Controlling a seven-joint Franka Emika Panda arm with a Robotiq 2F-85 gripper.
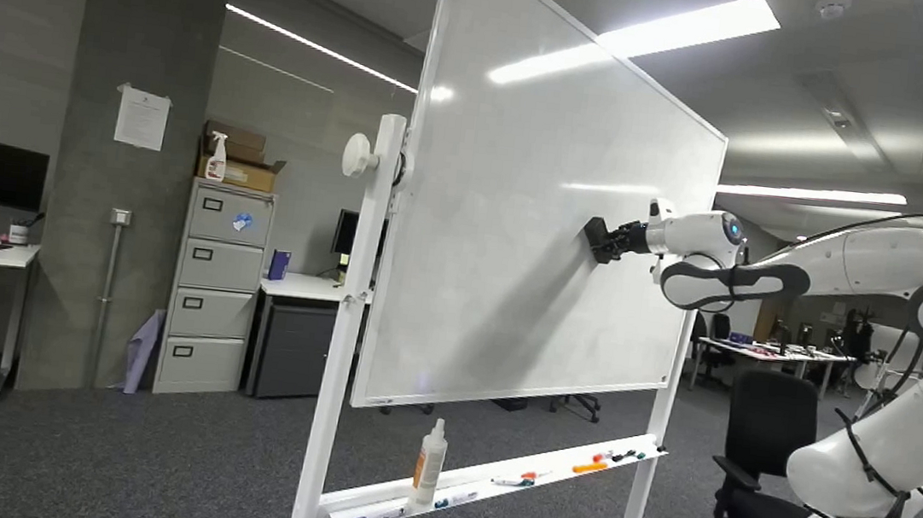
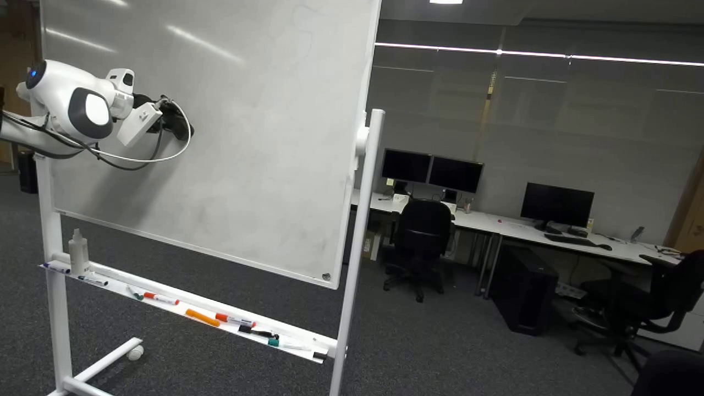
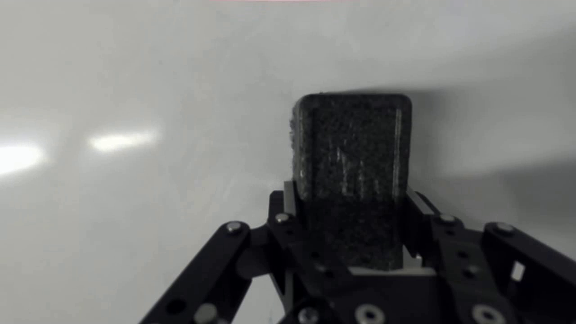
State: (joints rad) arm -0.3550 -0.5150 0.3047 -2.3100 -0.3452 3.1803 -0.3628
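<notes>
Office interior: grey carpet (image 1: 106, 453), grey wall (image 1: 9, 74), strip lights (image 1: 687, 25). Principal fixture: one whiteboard (image 1: 484, 210) in a white wheeled frame (image 1: 347, 324), light streaks reflected on its face. White surface extends on all sides of the black block (image 3: 355, 144); the lower rim (image 1: 507, 394) stands well apart from it in both exterior views. Beneath that rim, a tray (image 2: 116, 285) bearing a bottle (image 1: 429, 466) and assorted markers (image 2: 162, 298). Office chair (image 1: 772, 420), black, appearing beside the robot arm (image 1: 860, 258).

Black block: oblong, corners rounded, face dark and speckled, pale scuffs down the middle, left edge slightly ragged in the wrist view. Location: at the whiteboard's face, roughly mid-height; whether touching or just off it cannot be told. Gripper (image 3: 353, 200): clenched on the black block, fingers (image 3: 289, 198) along both long sides.

Particular to the wrist view: the block's surface texture. Particular to an exterior view: filing cabinet (image 1: 221, 265) topped by cardboard boxes (image 1: 251, 175) and a spray bottle (image 1: 217, 158). Likewise, in an exterior view: paired monitors (image 2: 455, 174) on a desk (image 2: 481, 221); white cable (image 2: 158, 160) looping below the gripper.
</notes>
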